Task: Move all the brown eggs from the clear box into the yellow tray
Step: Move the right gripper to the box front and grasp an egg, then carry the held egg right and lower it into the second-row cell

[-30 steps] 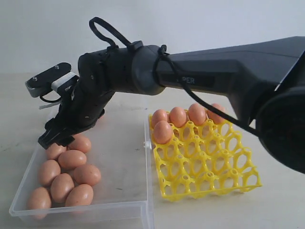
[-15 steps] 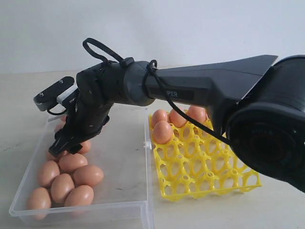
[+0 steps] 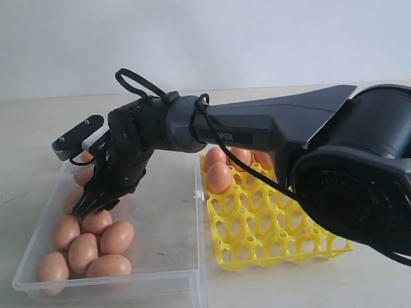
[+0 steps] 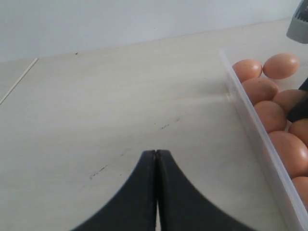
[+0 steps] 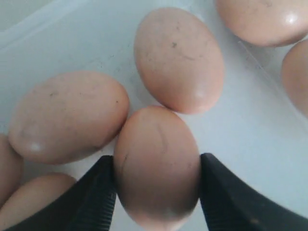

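My right gripper (image 3: 90,206) reaches across into the clear box (image 3: 168,277) and is down among the brown eggs (image 3: 83,251) at its left side. In the right wrist view the right gripper (image 5: 157,168) is shut on one brown egg (image 5: 154,139), with a finger pressed against each side of it. Neighbouring eggs (image 5: 67,115) touch the held one. The yellow tray (image 3: 282,239) stands right of the box with several brown eggs (image 3: 219,177) in its far cups. My left gripper (image 4: 156,153) is shut and empty over bare table beside the box wall (image 4: 260,139).
The right arm's dark body (image 3: 270,125) spans above the tray and hides part of its far row. A grey camera block (image 3: 78,138) sticks out over the box's far left corner. The box sits close against the tray's left edge.
The right arm has dropped lower and its gripper has come down into the cluster of eggs in the box. The loose eggs nearby have shifted slightly.
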You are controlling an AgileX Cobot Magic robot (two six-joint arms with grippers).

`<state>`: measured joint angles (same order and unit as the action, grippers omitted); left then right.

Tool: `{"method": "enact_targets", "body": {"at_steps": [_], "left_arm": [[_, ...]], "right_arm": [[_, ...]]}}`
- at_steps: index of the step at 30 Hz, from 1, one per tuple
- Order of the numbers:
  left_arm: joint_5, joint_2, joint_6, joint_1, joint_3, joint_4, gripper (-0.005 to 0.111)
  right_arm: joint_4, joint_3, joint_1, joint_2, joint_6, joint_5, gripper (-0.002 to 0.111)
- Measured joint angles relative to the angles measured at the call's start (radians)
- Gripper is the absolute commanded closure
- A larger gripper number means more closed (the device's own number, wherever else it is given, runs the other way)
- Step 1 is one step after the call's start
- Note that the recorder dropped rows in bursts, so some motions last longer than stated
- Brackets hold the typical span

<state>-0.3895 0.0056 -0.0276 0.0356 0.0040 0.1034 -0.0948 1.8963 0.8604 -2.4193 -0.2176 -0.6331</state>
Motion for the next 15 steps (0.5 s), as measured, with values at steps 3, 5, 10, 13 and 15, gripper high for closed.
{"method": "enact_targets", "body": {"at_steps": [3,5,10,13,15], "left_arm": [[0.000,0.000,0.000,0.000,0.000,0.000,0.107],[0.000,0.000,0.000,0.000,0.000,0.000,0.107],[0.000,0.000,0.000,0.000,0.000,0.000,0.107],[0.000,0.000,0.000,0.000,0.000,0.000,0.107],[0.000,0.000,0.000,0.000,0.000,0.000,0.107]], "right_arm": [[-0.020,-0.010,0.000,0.017,-0.021,0.037,0.108],[-0.026,-0.065,-0.005,0.062,-0.025,0.109,0.108],[-0.028,-0.376,-0.043,0.280,-0.025,0.487,0.108],[-0.055,-0.636,-0.082,0.428,-0.044,0.764,0.108],[-0.088,-0.790,-0.114,0.516,-0.068,0.912,0.108]]}}
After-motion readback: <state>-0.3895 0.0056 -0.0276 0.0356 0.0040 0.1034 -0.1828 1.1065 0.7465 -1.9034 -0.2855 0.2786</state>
